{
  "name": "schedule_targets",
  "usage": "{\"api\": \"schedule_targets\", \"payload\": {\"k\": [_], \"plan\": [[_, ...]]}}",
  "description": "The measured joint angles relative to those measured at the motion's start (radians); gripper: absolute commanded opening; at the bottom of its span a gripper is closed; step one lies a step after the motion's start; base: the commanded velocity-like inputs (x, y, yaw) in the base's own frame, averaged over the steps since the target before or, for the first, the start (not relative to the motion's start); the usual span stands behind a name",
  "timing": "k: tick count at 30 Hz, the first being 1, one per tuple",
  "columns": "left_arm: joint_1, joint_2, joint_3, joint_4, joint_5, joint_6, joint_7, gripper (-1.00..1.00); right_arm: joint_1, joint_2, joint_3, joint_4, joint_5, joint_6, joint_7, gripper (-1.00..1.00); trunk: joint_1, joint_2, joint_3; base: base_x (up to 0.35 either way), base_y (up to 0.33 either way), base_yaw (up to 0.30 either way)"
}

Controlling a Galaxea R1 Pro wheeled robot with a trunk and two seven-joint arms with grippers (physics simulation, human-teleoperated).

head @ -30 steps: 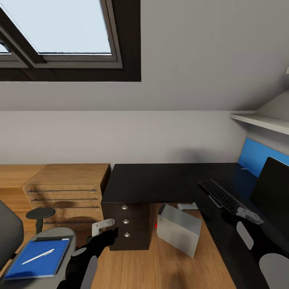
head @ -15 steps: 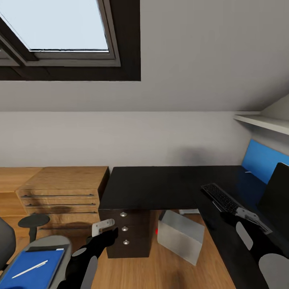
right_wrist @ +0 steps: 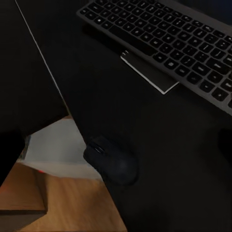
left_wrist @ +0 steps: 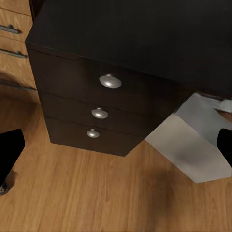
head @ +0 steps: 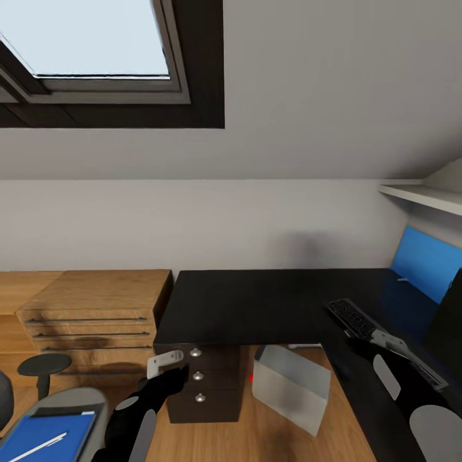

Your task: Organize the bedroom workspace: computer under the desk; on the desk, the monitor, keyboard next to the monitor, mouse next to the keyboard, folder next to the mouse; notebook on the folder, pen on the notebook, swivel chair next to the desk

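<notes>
The black L-shaped desk [head: 256,301] carries the keyboard [head: 351,317] and, at the far right, the monitor [head: 450,321]. The pale computer [head: 292,385] stands on the floor beneath it. At the lower left, the swivel chair [head: 77,401] holds the blue notebook [head: 48,436] with the pen [head: 38,446] on top. My left gripper [head: 173,372] hangs open before the desk drawers [left_wrist: 110,81], its fingers [left_wrist: 9,150] spread wide. My right gripper [head: 385,340] is open just above the black mouse [right_wrist: 112,159], which lies near the desk's edge beside the keyboard [right_wrist: 169,43].
A light wooden drawer unit [head: 96,308] stands left of the desk against the wall. A blue wall panel [head: 427,263] and a white shelf [head: 423,196] sit above the desk's right wing. Wooden floor [head: 269,436] lies between me and the desk.
The whole view has shifted: the desk looks nearer and more central, and the chair with the notebook has slid toward the lower left corner. Both arms keep their pose.
</notes>
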Motion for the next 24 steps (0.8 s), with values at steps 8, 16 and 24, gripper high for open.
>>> {"api": "schedule_targets", "payload": {"k": [8, 16, 24], "plan": [[0.001, 0.000, -0.001, -0.001, 0.000, 0.000, 0.000, 1.00, 0.001, 0.001, 0.060, 0.005, 0.075, -0.001, 0.085, 1.00, 0.000, 0.000, 0.000, 0.181, 0.000, 0.000], [0.002, 0.000, -0.002, -0.003, 0.000, 0.000, -0.001, 1.00, 0.001, 0.001, 0.107, 0.006, 0.086, -0.001, 0.086, 1.00, 0.001, 0.000, 0.000, 0.008, 0.000, 0.000], [0.002, 0.000, -0.030, -0.041, 0.004, 0.007, -0.003, 1.00, 0.001, -0.004, 0.157, 0.031, 0.097, -0.047, 0.088, 1.00, 0.001, 0.000, 0.000, 0.000, 0.000, 0.000]]}}
